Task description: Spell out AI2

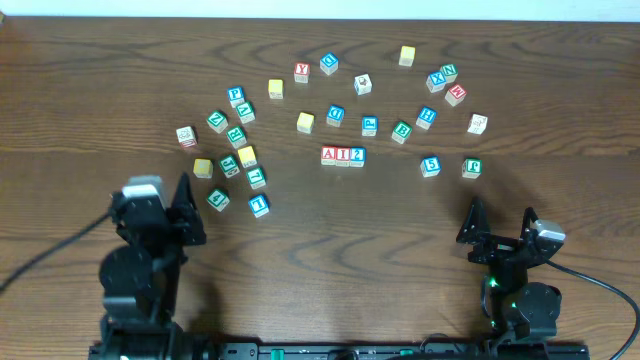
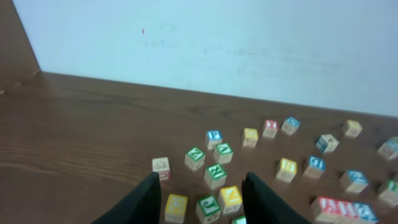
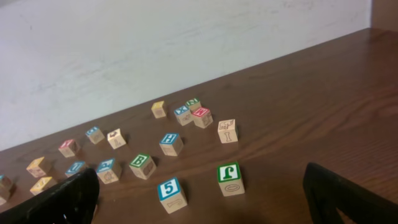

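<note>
AI2 row (image 1: 342, 155) mid-table, open table (image 1: 340, 235) between left hand (image 2: 199, 182), right hand (image 1: 500, 212)

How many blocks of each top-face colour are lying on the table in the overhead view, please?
Blue blocks: 9
Green blocks: 9
Yellow blocks: 5
Red blocks: 4
Pale picture blocks: 3
Total: 30
</note>
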